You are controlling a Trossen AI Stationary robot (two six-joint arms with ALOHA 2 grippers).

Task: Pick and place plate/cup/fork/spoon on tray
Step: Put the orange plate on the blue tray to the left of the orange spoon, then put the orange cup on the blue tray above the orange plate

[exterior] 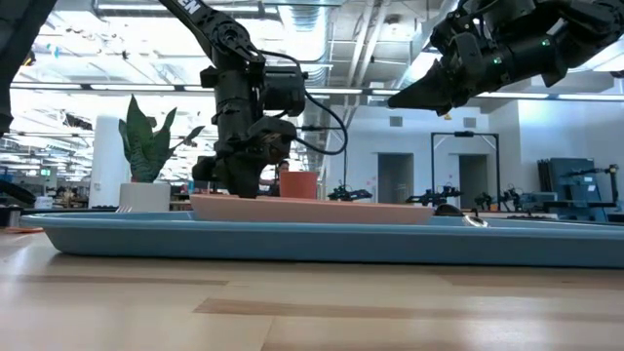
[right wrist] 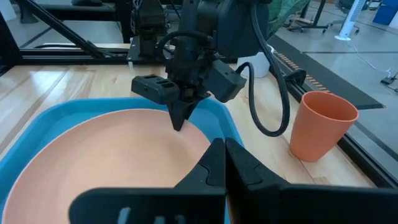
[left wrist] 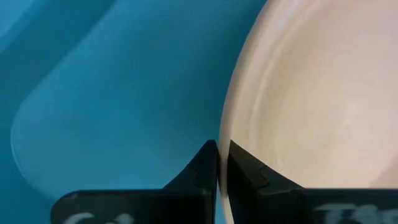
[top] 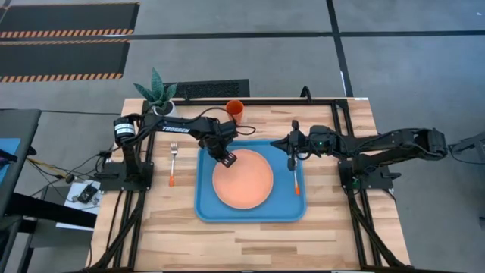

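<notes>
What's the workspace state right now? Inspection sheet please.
Surface: wooden table, black frame rails along its edges.
Job's things: plate lies in the tray; spoon in the tray beside the plate; fork on the table outside the tray; cup upright on the table behind the tray.
Clutter: potted plant at the back corner.
Grippers: left claw shut on the plate's rim; right claw shut, above the spoon.
Cables: black cable looped on the left arm; loose wires beside the table.
Surroundings: grey floor, striped mats; a person partly seen in the background.
</notes>
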